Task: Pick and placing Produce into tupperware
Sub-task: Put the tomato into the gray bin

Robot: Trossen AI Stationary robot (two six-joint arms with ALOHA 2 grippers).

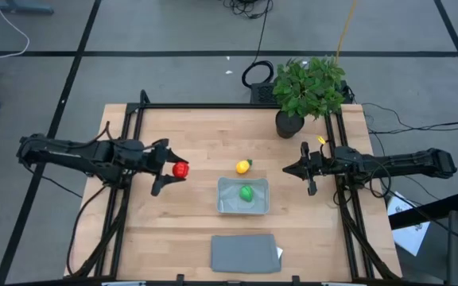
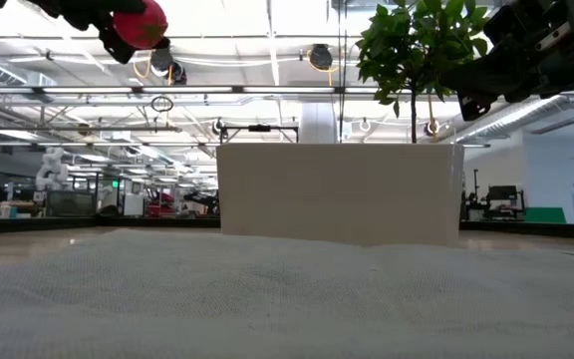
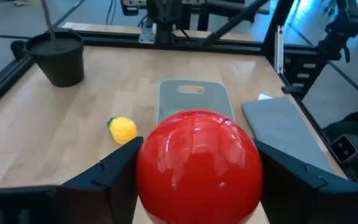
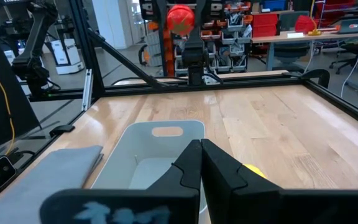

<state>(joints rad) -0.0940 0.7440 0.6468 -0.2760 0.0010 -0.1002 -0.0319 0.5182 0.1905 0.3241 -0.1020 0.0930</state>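
Observation:
My left gripper (image 1: 171, 169) is over the table's left part, holding the red round piece (image 1: 181, 169), which fills the left wrist view (image 3: 196, 167) and shows high in the low view (image 2: 140, 22). The green round piece (image 1: 246, 192) lies inside the clear tupperware (image 1: 227, 205) at mid-table. The yellow piece with a green tip (image 1: 243, 167) lies on the wood just beyond the tupperware. My right gripper (image 1: 286, 168) hovers at the table's right, shut and empty, its fingers (image 4: 199, 163) together. My left gripper pinches the red round piece at its two opposite sides (image 3: 143, 168) between its two fingers. The fingers reach about level from the table's left. The piece is lifted clear of the table.
A folded grey cloth (image 1: 245, 253) lies near the front edge. A potted leafy plant (image 1: 308, 91) stands at the far right corner. Black frame rails (image 1: 114, 214) run along the table's left and right sides. Bare wood lies between the left gripper and the tupperware.

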